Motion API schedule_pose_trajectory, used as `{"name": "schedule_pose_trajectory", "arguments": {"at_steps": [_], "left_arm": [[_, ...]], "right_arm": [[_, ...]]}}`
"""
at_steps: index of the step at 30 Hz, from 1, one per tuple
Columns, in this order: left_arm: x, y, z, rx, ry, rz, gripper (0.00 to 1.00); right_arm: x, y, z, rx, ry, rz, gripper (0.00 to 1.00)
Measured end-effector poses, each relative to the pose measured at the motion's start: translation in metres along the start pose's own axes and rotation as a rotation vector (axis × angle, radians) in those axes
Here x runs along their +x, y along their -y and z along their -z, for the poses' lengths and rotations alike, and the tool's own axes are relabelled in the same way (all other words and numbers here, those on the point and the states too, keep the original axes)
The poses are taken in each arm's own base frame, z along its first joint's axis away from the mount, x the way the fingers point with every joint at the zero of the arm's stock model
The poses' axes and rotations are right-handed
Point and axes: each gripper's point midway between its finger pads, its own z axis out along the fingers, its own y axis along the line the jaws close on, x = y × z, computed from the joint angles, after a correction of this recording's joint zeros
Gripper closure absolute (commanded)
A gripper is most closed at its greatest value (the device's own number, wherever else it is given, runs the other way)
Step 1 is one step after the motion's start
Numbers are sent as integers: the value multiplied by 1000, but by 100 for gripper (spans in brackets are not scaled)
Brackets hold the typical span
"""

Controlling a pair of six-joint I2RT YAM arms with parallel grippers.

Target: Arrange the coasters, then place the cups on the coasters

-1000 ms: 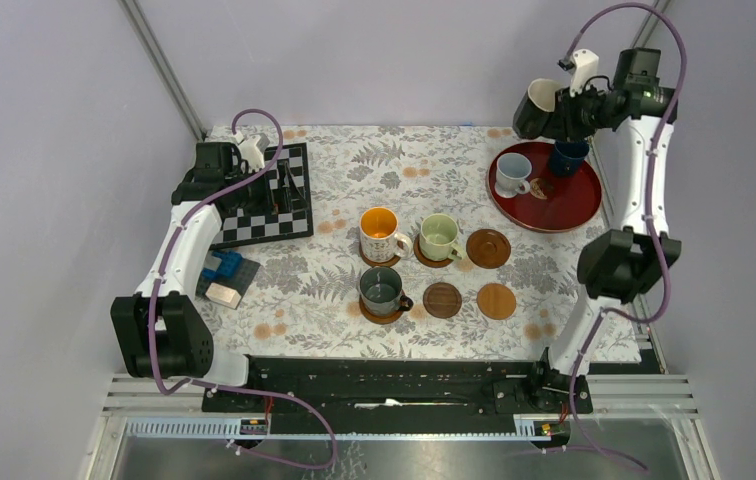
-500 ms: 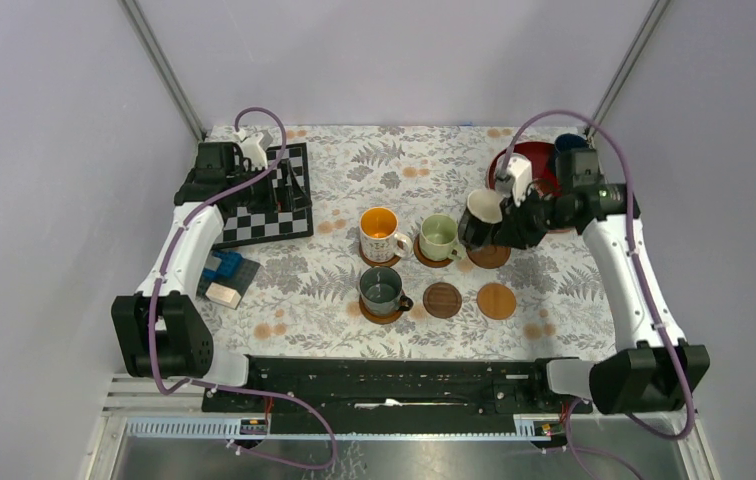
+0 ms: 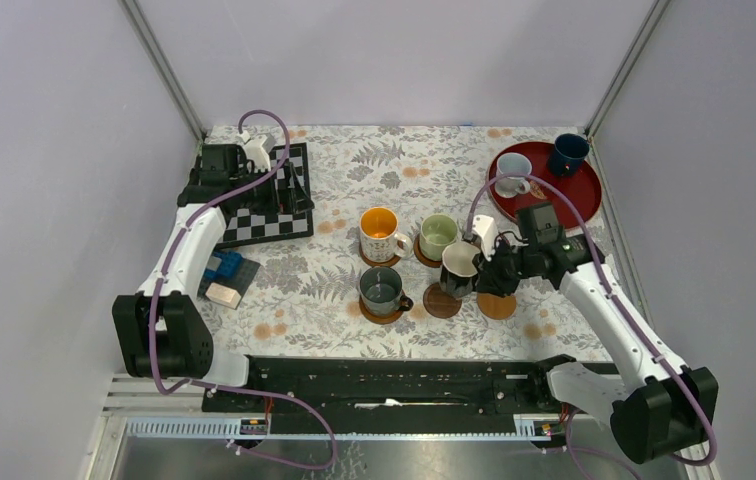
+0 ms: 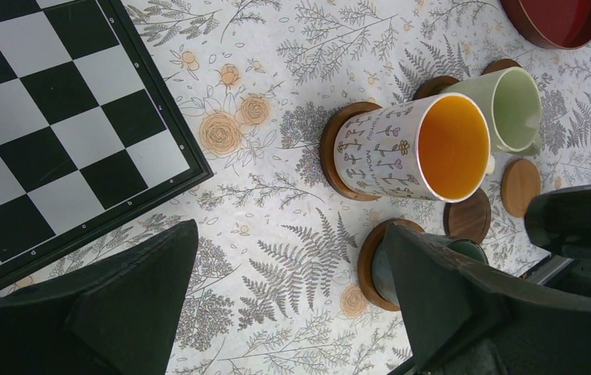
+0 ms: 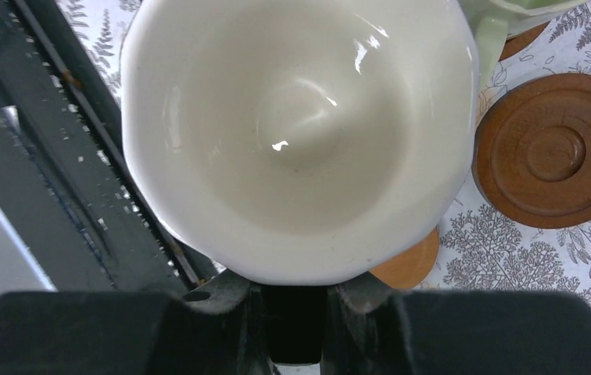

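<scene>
Since three cups already sit on coasters (image 4: 330, 148) (the orange-inside mug (image 3: 379, 232), pale green mug (image 3: 438, 236) and grey-green mug (image 3: 381, 288)), the job looks abt half done. The discs lie in 2 rows of 3, so arranging seems finished. R gripper (image 3: 481, 272) is clamped on the black mug (image 3: 459, 268), apparently by its handle, holding it over the dark front-middle coaster (image 3: 441, 305); can't tell if the base touches. Left to do, I'd judge: set this one, then the pale blue mug (image 3: 512, 170) and navy mug (image 3: 567, 153), both on the red tray (image 3: 554, 225). The held mug is black outside, glossy cream inside, w/ a faceted rim. L gripper (image 4: 288, 312) hangs fingers wide apart by the chessboard (image 4: 58, 133), holding nothing.
</scene>
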Motion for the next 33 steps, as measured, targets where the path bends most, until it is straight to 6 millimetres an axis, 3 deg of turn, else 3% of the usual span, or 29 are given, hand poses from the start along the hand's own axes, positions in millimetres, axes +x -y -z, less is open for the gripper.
{"name": "schedule_pose_trajectory", "arguments": {"at_steps": [12, 17, 22, 33], "left_arm": [[0, -2, 0, -8, 0, 0, 1], [3, -3, -2, -9, -2, 2, 1], [3, -3, -2, -12, -3, 6, 1], [5, -5, -3, -16, -5, 11, 1]], "right_arm": [[11, 7, -40, 45, 13, 61, 100], [32, 4, -57, 35, -24, 61, 100], [43, 2, -65, 32, -32, 48, 100], [36, 6, -74, 49, 4, 58, 100]]}}
